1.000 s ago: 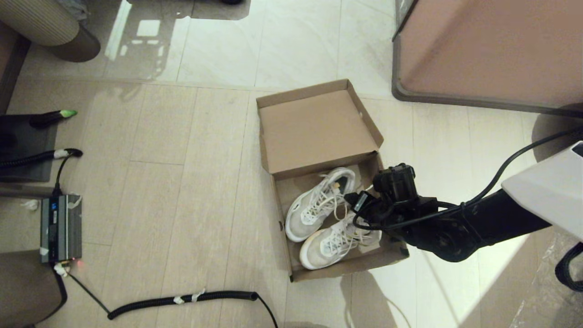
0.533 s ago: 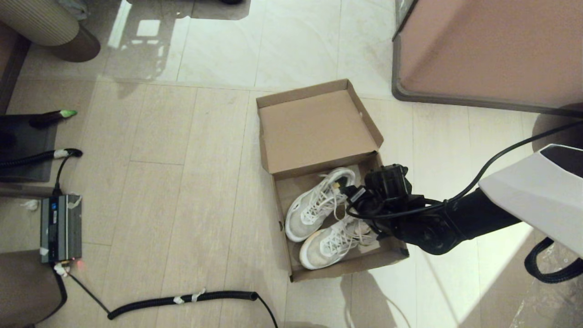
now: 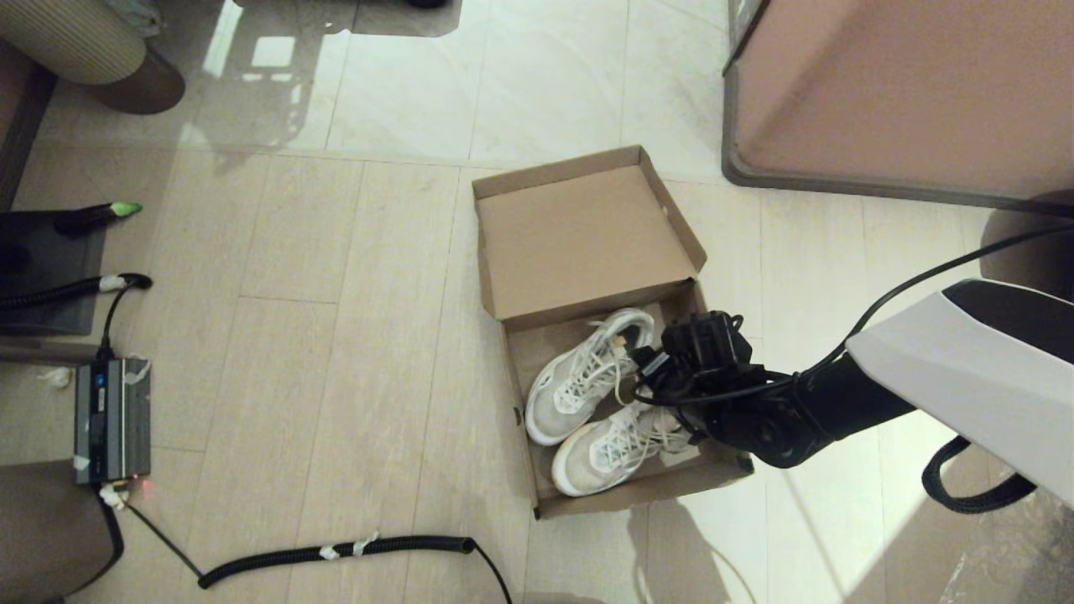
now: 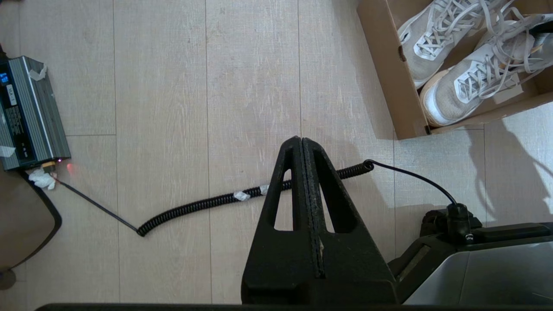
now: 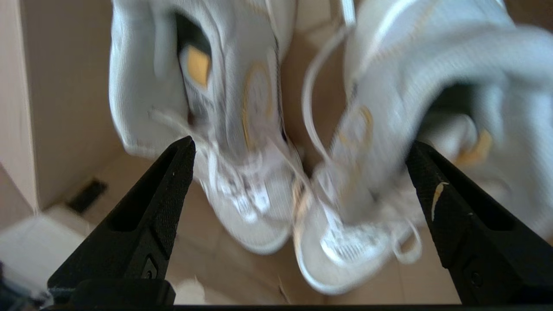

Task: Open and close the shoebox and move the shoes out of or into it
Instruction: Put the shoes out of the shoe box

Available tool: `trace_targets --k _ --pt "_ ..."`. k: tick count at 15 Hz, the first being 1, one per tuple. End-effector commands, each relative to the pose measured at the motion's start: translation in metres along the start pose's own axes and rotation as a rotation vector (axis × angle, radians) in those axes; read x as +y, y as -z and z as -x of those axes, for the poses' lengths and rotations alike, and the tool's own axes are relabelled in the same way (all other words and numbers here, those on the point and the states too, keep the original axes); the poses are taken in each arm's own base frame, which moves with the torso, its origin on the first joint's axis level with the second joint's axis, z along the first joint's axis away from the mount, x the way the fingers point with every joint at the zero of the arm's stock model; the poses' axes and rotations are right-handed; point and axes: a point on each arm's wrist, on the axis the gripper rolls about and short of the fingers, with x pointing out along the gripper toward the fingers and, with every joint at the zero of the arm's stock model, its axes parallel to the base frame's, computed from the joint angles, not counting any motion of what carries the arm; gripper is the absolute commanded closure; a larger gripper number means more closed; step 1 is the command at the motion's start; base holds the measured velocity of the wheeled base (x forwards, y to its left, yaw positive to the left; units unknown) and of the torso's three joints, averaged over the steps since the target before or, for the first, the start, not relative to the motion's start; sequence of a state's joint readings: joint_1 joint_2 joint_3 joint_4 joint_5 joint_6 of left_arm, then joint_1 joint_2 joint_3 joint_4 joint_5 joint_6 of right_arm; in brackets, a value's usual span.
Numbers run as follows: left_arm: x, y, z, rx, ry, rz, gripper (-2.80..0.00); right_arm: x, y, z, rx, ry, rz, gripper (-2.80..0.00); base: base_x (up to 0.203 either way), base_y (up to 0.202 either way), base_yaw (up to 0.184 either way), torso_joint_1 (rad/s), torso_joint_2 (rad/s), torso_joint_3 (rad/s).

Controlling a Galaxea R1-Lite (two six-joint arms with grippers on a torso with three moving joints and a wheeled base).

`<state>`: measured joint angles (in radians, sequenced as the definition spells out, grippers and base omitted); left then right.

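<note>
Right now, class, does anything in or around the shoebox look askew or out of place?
Little stands out. The shoes lie toes-out in the open shoebox, loose laces trailing between them. The right claw hovers open above them. A coiled cable lies on the floor.

Floor, near part: pale wood-look planks (image 3: 336, 403), long seams running away from the camera.
Floor, far part: glossy light stone tiles (image 3: 537, 75), carrying window-shaped reflections.
Light: bright sunlit patch (image 3: 889, 495) across the planks at lower right, hard shadow edges.
Furniture, upper right: large pinkish-brown block with grey base (image 3: 906, 92).
Furniture, upper left: ribbed beige rounded piece on a dark foot (image 3: 92, 50).
Left edge: dark mat (image 3: 50, 268); grey metal electronics box (image 3: 112, 419), small red light at its near corner.
Cabling: black coiled cable (image 3: 336, 551) lying on the planks.
</note>
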<state>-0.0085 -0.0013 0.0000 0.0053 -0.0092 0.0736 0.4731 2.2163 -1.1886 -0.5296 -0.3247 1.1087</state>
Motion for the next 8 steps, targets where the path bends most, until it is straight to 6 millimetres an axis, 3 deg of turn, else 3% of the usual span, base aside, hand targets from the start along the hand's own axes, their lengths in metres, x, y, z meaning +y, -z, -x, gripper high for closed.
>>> trace_targets --k 1,5,8 --pt "0.000 0.000 0.000 -0.001 0.001 0.001 0.00 -0.005 0.001 -0.021 -0.015 0.011 -0.014 -2.80 0.000 0.000 0.000 0.000 0.00 0.000" --pt "0.000 0.000 0.000 -0.001 0.000 0.000 0.00 -0.007 -0.003 -0.050 -0.047 0.004 -0.032 -2.80 0.000 0.000 0.000 0.000 0.00 0.000" --pt "0.000 0.000 0.000 -0.001 -0.001 0.000 0.00 -0.006 -0.006 -0.061 -0.063 -0.004 -0.040 -2.80 0.000 0.000 0.000 0.000 0.00 0.000"
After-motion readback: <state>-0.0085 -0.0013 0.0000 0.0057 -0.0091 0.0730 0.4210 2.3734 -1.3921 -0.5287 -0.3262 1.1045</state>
